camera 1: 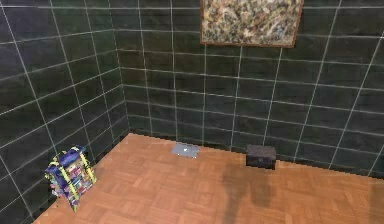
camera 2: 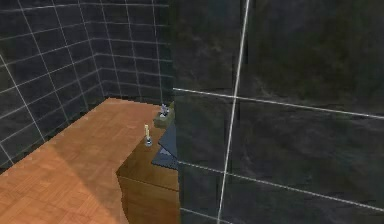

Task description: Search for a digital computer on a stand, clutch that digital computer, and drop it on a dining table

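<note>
Colourful rack [camera 1: 84,178] holding upright items [camera 1: 66,168], dark box [camera 1: 261,155] on floor [camera 1: 200,195], its contents unseen, tool state cannot be told

Dark tiled wall [camera 2: 290,110], wooden cabinet [camera 2: 148,192] — small objects [camera 2: 149,135] on top

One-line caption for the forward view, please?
Dark tiled walls, painting above; pale flat object and dark box on wood floor, colourful rack at left.

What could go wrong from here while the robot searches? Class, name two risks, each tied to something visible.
1. The dark tiled wall looks close on the arm side; turning might scrape it.
2. The flat pale thing lies on the floor, not a stand: it may be a false target.
</note>
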Controlling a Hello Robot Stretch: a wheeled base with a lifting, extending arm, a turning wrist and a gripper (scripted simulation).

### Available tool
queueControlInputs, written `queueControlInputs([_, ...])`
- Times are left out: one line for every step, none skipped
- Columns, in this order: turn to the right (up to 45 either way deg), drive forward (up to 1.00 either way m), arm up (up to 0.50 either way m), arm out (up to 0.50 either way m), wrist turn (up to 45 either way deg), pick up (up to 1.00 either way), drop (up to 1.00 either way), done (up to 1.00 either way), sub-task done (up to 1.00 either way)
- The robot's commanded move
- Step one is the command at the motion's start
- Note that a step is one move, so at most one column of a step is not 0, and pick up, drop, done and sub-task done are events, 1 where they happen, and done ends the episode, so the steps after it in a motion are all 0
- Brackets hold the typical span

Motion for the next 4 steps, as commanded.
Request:
queueControlInputs([0.0,0.00,0.18,0.00,0.0,0.00,0.00,0.00,0.00])
queueControlInputs([0.0,0.00,0.00,0.46,0.0,0.00,0.00,0.00,0.00])
queueControlInputs([0.0,0.00,0.00,0.46,0.0,0.00,0.00,0.00,0.00])
queueControlInputs([0.0,0.00,0.10,0.00,0.0,0.00,0.00,0.00,0.00])
